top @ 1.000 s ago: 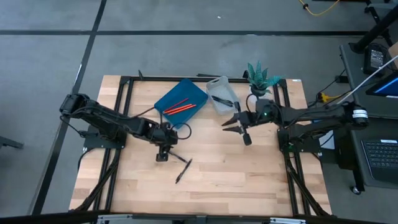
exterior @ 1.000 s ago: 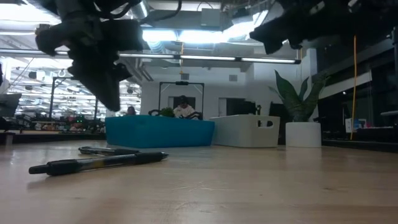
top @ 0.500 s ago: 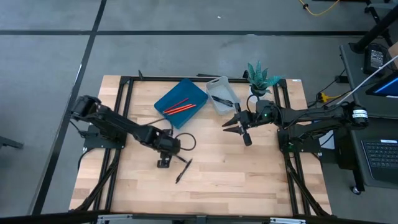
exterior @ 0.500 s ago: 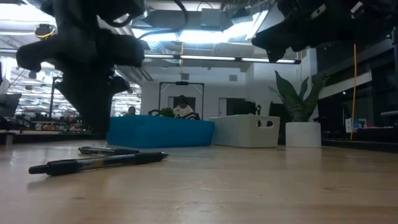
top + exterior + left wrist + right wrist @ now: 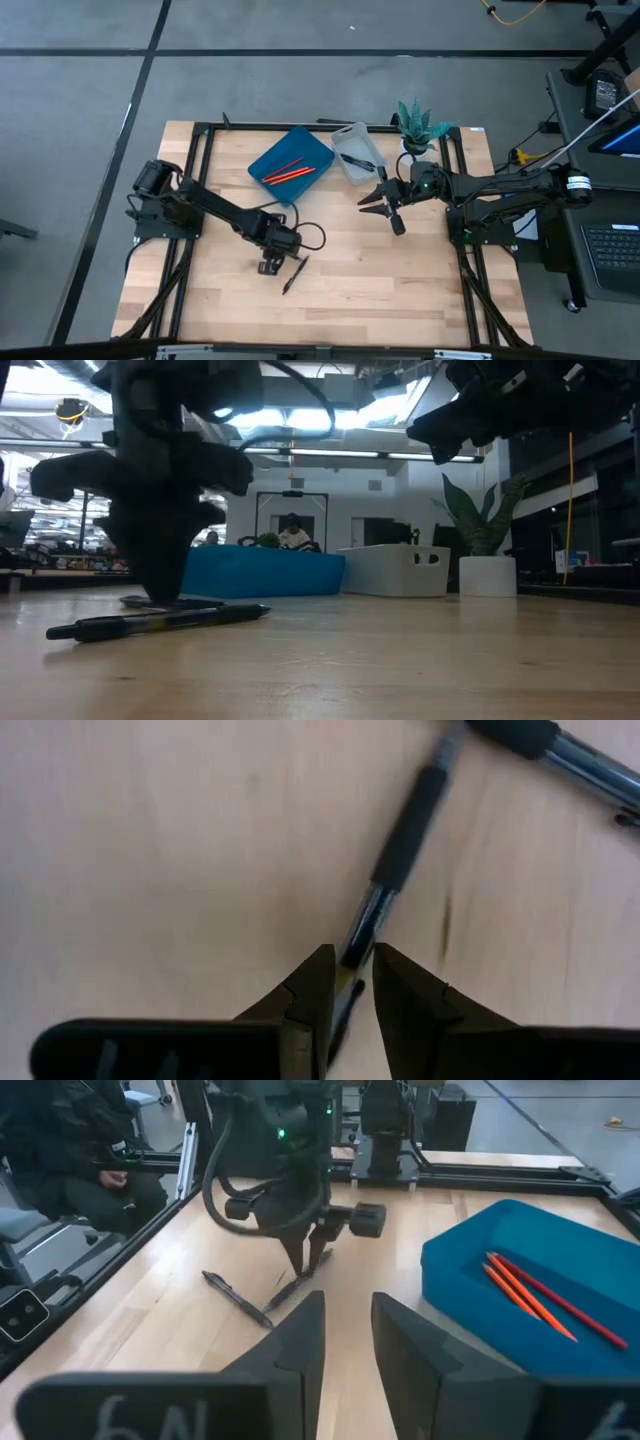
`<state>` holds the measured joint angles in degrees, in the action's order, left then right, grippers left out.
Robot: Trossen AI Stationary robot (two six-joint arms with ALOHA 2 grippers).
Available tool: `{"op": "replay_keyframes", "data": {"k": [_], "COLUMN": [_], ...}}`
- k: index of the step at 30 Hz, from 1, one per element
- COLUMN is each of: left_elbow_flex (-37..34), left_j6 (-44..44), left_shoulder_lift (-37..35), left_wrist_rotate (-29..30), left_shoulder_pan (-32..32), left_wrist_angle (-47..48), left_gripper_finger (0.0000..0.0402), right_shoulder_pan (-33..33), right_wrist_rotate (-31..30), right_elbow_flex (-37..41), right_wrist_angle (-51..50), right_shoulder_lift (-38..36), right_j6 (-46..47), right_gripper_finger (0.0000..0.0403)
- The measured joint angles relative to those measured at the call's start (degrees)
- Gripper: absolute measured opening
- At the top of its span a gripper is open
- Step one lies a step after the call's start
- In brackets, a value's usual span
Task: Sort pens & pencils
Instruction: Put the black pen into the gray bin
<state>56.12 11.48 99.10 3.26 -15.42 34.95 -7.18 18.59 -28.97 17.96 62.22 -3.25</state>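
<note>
Your left gripper (image 5: pixel 271 262) is down at the table (image 5: pixel 400 290) near mid-board, fingers pointing straight down, arm stretched low and diagonal from its base at the left edge. In the left wrist view the fingers (image 5: pixel 312 990) stand a narrow gap apart, straddling one end of a black pen (image 5: pixel 392 870); can't tell if the pads actually touch it, so call it open around the pen, not a confirmed grip. That pen runs away from the fingertips on a slight diagonal, grip section in the middle, and a second pen (image 5: pixel 560 755) crosses just beyond its far end. From above, you see one pen (image 5: pixel 295 273) lying diagonally just beside the gripper. In the low view the nearer pen (image 5: pixel 160 622) lies almost flat across the picture. Your right gripper (image 5: pixel 372 200) hangs above the table right of centre, arm reaching in level from the right edge, fingers (image 5: pixel 300 1342) parted with nothing between them. Pencils (image 5: pixel 289 172): red-orange, lying side by side in the blue tray (image 5: pixel 318 150) at the back, long axes parallel along the tray's diagonal. A white bin (image 5: pixel 344 136) next to it holds dark pens (image 5: pixel 358 160). A potted plant (image 5: pixel 420 125) stands at the back right
</note>
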Motion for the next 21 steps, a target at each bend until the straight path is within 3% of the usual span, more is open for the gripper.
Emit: {"op": "replay_keyframes", "data": {"k": [8,15,21], "left_elbow_flex": [0.5,0.5,0.5], "left_j6": [0.4,2.4,2.5], "left_shoulder_lift": [4.3,4.7,4.7], "left_wrist_rotate": [-4.3,-3.6,-2.7], "left_shoulder_pan": [0.1,0.0,0.0], "left_wrist_angle": [0.0,0.2,0.3], "left_gripper_finger": [0.0067,0.0066,0.0029], "right_shoulder_pan": [0.0,0.0,0.0], "right_wrist_rotate": [0.0,0.0,0.1], "right_elbow_flex": [0.0,0.0,0.0], "right_wrist_angle": [-0.3,-0.3,-0.4], "right_shoulder_lift": [0.0,0.0,0.0], "right_j6": [0.0,0.1,0.2], "right_gripper_finger": [0.0087,0.0087,0.0087]}}
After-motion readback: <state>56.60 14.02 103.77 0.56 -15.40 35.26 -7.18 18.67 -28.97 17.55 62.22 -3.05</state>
